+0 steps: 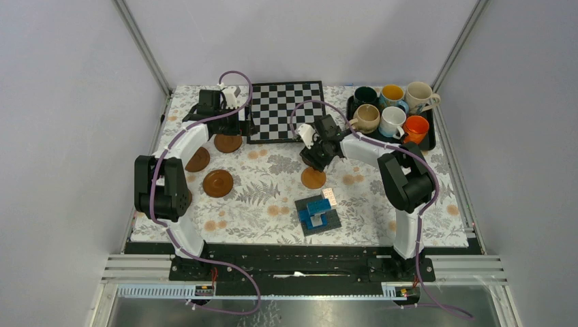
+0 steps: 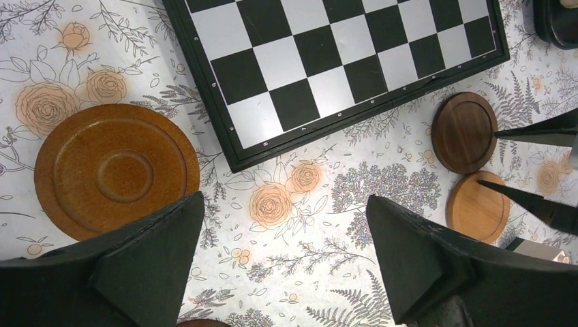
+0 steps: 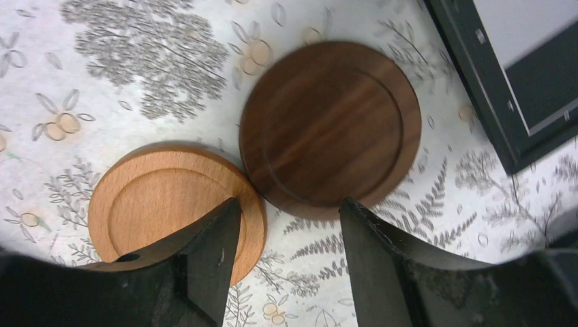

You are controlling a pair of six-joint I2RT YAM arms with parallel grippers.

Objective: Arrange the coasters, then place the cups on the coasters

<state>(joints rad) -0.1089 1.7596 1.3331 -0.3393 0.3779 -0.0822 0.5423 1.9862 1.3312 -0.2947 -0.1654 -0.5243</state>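
Four brown coasters lie left of centre, one mostly hidden by my left arm. My left gripper [image 1: 235, 126] [image 2: 285, 228] hangs open over bare cloth, with the wide rimmed coaster [image 2: 116, 170] just to its left. My right gripper [image 1: 317, 160] [image 3: 290, 211] is open low over the table. A light coaster [image 3: 163, 204] [image 1: 313, 178] lies under its left finger, and a dark coaster [image 3: 330, 126] [image 2: 465, 131] lies just ahead, touching the light one. Nothing sits between the jaws. Several cups [image 1: 392, 121] stand in a black tray [image 1: 429, 141] at the back right.
A chessboard [image 1: 286, 109] [image 2: 341, 61] lies at the back centre between the two grippers. A stack of blue blocks on a dark plate [image 1: 317, 212] sits near the front centre. Grey walls close in both sides of the table.
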